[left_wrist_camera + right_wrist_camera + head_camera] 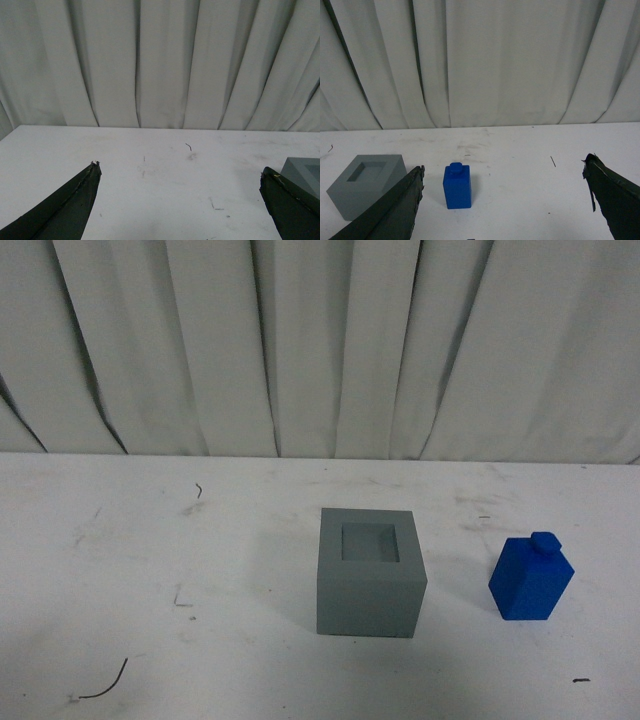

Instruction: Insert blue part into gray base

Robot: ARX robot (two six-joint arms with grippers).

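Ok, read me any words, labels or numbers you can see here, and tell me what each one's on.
None can be read.
The blue part and the gray base are plain, without print.
The table shows only scuffs and thin dark marks, not writing.
The curtain is blank.

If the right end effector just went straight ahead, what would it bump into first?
Probably the blue part. It stands upright on the table ahead of the right end effector, within its open gap but off to one side. Depth is unclear. The gray base lies further aside.
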